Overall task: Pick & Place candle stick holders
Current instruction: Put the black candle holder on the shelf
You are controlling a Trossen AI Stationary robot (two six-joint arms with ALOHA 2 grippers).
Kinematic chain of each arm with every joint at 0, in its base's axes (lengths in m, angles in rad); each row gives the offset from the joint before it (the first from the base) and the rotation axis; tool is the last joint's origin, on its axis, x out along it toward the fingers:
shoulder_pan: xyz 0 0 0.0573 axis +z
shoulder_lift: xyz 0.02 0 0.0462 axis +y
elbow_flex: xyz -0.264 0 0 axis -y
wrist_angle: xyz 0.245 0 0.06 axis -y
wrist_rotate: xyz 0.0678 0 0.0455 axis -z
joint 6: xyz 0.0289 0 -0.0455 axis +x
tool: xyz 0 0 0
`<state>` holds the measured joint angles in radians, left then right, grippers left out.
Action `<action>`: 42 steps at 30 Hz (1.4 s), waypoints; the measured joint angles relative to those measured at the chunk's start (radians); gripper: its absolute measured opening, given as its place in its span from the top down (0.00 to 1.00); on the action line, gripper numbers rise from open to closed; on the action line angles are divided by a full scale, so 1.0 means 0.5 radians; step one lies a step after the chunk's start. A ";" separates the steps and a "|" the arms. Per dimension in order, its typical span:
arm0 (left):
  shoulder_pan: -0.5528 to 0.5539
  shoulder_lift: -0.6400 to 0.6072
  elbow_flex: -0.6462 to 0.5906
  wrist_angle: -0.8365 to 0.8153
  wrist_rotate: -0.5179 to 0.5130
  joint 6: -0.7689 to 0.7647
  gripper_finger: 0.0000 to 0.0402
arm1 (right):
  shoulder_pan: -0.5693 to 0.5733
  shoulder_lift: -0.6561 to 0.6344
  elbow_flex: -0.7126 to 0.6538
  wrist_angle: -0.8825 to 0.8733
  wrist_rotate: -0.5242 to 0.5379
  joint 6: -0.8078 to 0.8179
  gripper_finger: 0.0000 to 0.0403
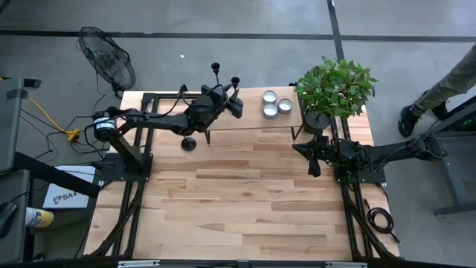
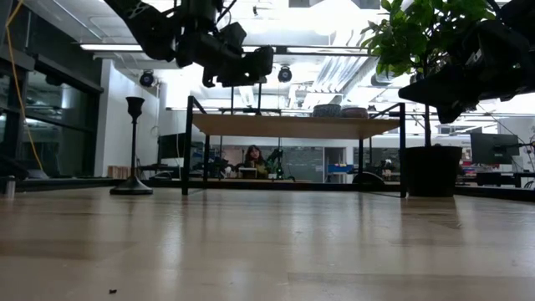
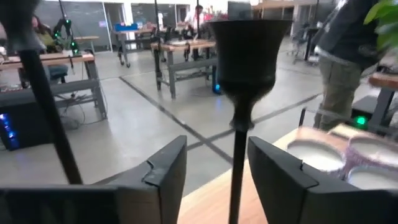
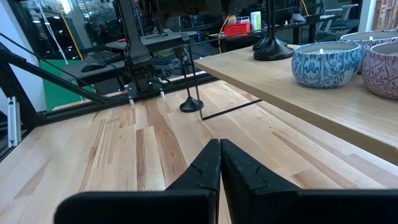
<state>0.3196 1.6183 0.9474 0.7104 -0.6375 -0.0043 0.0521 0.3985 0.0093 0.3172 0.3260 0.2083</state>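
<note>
One candle stick holder (image 1: 189, 143) stands on the table just off the raised shelf's (image 1: 253, 119) left front corner. Above the shelf's left end, the left gripper (image 1: 233, 104) hangs with its jaws parted around the stem of a second holder (image 3: 239, 99), gripping nothing. A third holder (image 1: 216, 68) stands near the shelf's left rear corner. Three candle bowls (image 1: 276, 106) occupy the shelf's right end, and a potted plant stands on the table just beyond it. The right gripper (image 4: 219, 163) hovers near the table's right edge, fingers pressed together, empty.

Glaring white from ceiling lights (image 2: 334, 25) in the low view, silhouetting the arms. Blurring softly on the near candlestick holder (image 3: 249, 56) and fingers (image 3: 165, 180) in the left wrist view.
</note>
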 joint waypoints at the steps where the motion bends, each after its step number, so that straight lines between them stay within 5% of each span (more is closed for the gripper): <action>1: 0.000 -0.012 -0.002 -0.042 -0.002 -0.001 0.57 | 0.000 0.001 -0.001 0.000 0.000 0.000 0.99; 18: -0.173 -0.143 -0.003 -0.294 -0.207 0.149 0.49 | 0.000 0.000 0.000 0.000 0.000 0.000 0.99; 31: -0.378 -0.509 -0.002 -0.988 -0.397 0.136 0.49 | 0.000 0.001 0.000 0.000 0.001 0.000 0.99; 42: -0.509 -0.886 -0.002 -1.847 -0.397 -0.233 0.49 | 0.000 0.000 0.000 0.001 0.001 0.000 0.99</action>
<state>0.0649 1.1752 0.9463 -0.2130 -0.8362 -0.1206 0.0521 0.3987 0.0092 0.3175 0.3264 0.2085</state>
